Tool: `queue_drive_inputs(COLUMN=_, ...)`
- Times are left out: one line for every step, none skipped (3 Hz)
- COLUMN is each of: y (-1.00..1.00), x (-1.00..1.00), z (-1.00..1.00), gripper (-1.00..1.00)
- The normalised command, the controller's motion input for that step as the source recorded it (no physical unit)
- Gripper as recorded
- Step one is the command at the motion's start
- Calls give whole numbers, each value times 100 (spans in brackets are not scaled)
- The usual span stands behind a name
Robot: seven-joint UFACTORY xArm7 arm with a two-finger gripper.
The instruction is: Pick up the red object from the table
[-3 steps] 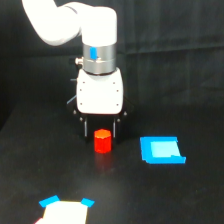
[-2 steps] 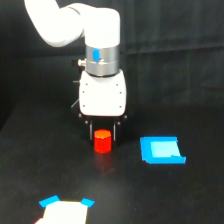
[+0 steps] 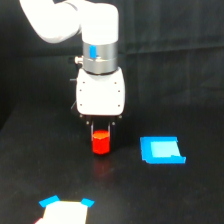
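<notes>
The red object (image 3: 101, 143), a small stubby red-orange block, stands upright near the middle of the black table (image 3: 190, 200). My gripper (image 3: 101, 136) comes straight down over it from the white arm. Its two dark fingers (image 3: 91, 131) lie against the block's left and right sides, so the gripper is shut on it. The block's upper edge shows between the fingers. A faint red glow shows on the table just below the block. Whether the block's base still touches the table cannot be told.
A flat blue rectangular piece (image 3: 161, 150) lies on the table to the exterior view's right of the block. A white piece with blue corners (image 3: 65, 209) lies at the near edge, partly cut off by the frame. A dark curtain hangs behind.
The arm has moved a little toward the camera with the block. The fingers, spread wide of it a second ago, have drawn in against its sides. The block has shifted slightly to the exterior view's left and toward the camera.
</notes>
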Motion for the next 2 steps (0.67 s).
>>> queue_drive_inputs(y=-100, x=-20, z=100, gripper=-100)
queue_drive_inputs(y=-100, x=-32, z=100, gripper=-75)
